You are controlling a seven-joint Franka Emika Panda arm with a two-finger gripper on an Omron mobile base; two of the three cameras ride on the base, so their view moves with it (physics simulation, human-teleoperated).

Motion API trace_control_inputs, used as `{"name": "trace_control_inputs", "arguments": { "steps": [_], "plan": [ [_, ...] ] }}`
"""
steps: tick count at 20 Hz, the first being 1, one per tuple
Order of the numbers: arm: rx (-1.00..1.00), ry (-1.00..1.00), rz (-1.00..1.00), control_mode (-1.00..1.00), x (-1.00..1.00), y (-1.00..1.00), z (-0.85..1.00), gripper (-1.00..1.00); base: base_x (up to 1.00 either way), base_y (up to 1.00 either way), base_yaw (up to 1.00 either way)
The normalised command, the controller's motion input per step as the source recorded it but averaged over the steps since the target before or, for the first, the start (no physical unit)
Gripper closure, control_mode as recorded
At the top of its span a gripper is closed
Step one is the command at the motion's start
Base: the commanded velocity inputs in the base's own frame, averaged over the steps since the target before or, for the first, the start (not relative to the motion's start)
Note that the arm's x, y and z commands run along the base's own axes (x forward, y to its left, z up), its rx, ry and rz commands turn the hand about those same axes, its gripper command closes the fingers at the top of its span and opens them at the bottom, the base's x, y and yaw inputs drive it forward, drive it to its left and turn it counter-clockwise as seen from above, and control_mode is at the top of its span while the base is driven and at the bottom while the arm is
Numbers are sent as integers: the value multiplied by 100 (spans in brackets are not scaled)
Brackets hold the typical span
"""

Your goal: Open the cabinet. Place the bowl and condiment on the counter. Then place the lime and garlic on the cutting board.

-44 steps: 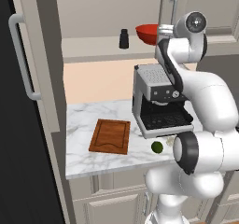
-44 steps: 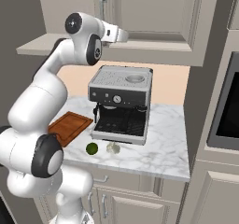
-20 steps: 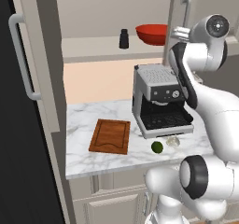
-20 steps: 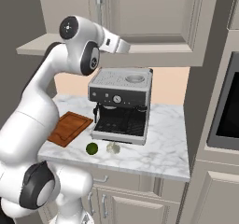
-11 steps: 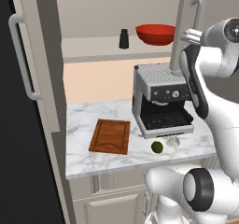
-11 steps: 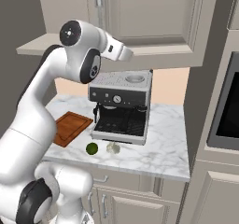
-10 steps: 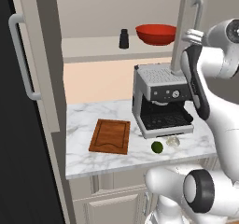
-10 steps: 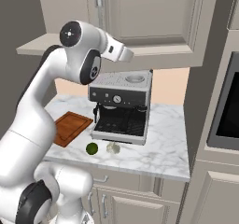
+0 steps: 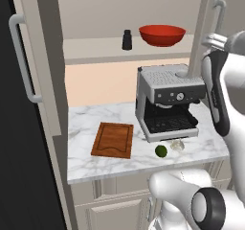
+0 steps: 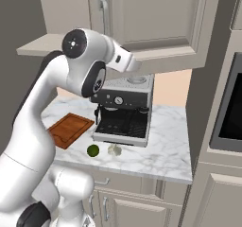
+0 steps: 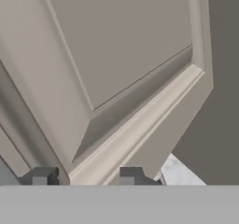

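Two cabinet (image 9: 43,80) doors stand swung open on my left base feed, the left one edge-on with its long silver bar handle (image 9: 24,56) facing me, and between them I see the bare shelf interior. On that shelf the condiment (image 9: 127,39) stands upright to the left of the bowl (image 9: 162,34), the two near each other but apart. Below, on the counter (image 9: 86,123), the cutting board (image 9: 113,139) lies flat toward the left with nothing on it, and the coffee machine (image 9: 165,102) sits to its right. In front of the machine, near the counter's front edge, the lime (image 9: 161,151) lies just beside the garlic (image 9: 177,144), lime on the left. Further right, my arm reaches up beside the right door (image 9: 210,28), whose handle shows at the top. From the right base camera I see the same lime (image 10: 93,150) and garlic (image 10: 114,150) just beside each other, right of the board. On the hand camera, the gripper (image 11: 86,175) sits right up against the lower corner of a raised-panel door (image 11: 116,59), one dark fingertip (image 11: 41,175) on either side of the door's bottom edge; the jaws stand partly apart, and I cannot tell whether they are actually pinching the door or only straddling it
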Motion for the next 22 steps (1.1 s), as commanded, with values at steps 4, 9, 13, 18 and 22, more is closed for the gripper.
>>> {"name": "trace_control_inputs", "arguments": {
  "steps": [4,9,13,18,22],
  "plan": [
    [6,0,-1,-100,-52,-100,-13,100,0,0,0],
    [5,0,-1,-100,-49,-100,-16,100,0,0,0],
    [3,0,-2,-100,-44,-100,-19,100,0,0,0],
    [1,0,-6,-100,-32,-97,-19,100,0,0,0],
    [0,0,-12,-100,-5,-28,-15,-100,0,0,0]
  ]
}}
